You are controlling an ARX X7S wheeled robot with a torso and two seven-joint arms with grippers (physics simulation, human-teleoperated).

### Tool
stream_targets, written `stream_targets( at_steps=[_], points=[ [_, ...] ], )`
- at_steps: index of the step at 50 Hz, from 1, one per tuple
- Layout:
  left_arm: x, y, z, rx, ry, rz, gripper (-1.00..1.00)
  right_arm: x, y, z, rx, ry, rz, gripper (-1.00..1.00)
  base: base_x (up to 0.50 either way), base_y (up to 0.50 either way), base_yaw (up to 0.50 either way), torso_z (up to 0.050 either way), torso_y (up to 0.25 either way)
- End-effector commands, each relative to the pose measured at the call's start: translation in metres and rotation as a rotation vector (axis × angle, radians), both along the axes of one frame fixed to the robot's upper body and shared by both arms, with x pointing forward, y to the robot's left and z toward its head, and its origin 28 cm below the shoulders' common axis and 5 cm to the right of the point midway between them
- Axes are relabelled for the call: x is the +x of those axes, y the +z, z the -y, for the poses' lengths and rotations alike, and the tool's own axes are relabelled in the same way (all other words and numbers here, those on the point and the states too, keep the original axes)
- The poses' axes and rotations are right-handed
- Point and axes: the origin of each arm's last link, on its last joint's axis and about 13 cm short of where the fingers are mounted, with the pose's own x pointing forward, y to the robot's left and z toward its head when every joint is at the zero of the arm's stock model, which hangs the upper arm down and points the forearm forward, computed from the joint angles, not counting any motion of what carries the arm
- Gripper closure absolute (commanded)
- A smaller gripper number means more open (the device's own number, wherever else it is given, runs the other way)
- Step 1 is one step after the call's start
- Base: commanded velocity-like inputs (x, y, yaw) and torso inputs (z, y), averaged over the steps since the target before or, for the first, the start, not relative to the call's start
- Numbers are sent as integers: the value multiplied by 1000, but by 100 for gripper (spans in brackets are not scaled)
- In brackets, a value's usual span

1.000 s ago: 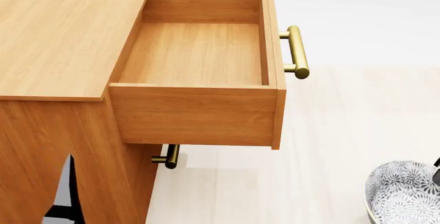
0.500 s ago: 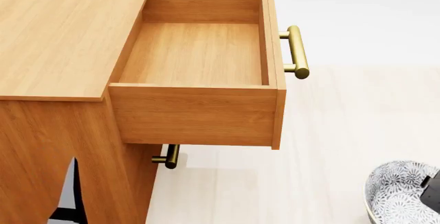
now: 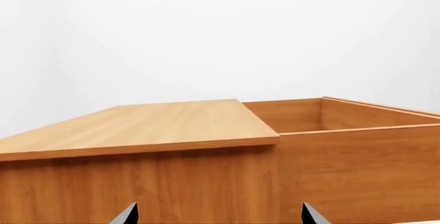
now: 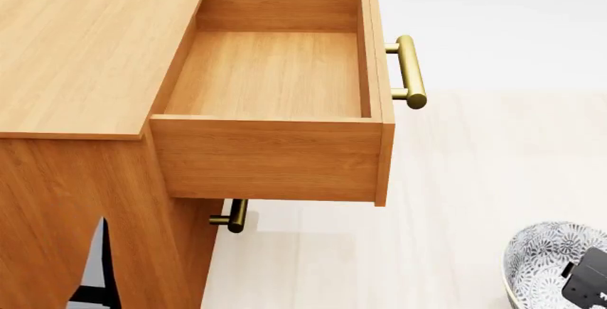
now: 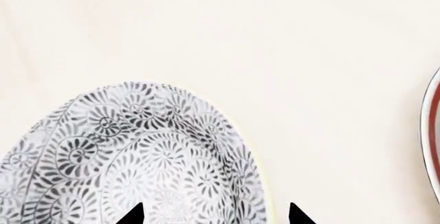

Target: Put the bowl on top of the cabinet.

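The bowl point(image 4: 542, 258), white with a dense black leaf pattern and a thin yellowish rim, sits on the pale floor at the head view's lower right corner. My right gripper point(image 5: 214, 217) hovers open just above the bowl point(image 5: 137, 157), its two black fingertips straddling the bowl's near rim without touching it. The gripper's black body point(image 4: 588, 284) overlaps the bowl's edge. The orange-brown cabinet point(image 4: 85, 46) stands at the left with a bare flat top point(image 3: 137, 123). My left gripper point(image 3: 218, 217) is open and faces the cabinet's side, holding nothing.
The cabinet's top drawer point(image 4: 270, 74) is pulled fully out, with nothing in it, and its brass handle point(image 4: 408, 71) sticks out to the right. A lower handle point(image 4: 232, 215) shows beneath it. A red-ringed plate point(image 5: 433, 147) lies on the floor beside the bowl.
My right gripper has come further in over the bowl, covering more of its edge in the head view. The left arm's sliver shifted slightly earlier, then held still.
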Motion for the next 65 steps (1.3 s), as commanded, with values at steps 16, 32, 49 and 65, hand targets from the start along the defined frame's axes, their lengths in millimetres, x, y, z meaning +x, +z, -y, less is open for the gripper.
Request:
stream_targets(
  at_steps=[16,32,49,65],
  points=[
    [0,0,0,1,-1,-2,-100,-5,-17,-2,-9,15,-24,100,0,0,0,0,0],
    [-1,0,0,3,-1,-2,-100,-6,-23,-1,-10,10,-28,100,0,0,0,0,0],
    [-4,5,-3,-16,2,11,-100,3,8,-11,-23,29,22,100,0,0,0,0,0],
    [-8,14,-7,-35,5,38,-100,17,62,-26,-66,69,69,100,0,0,0,0,0]
  ],
)
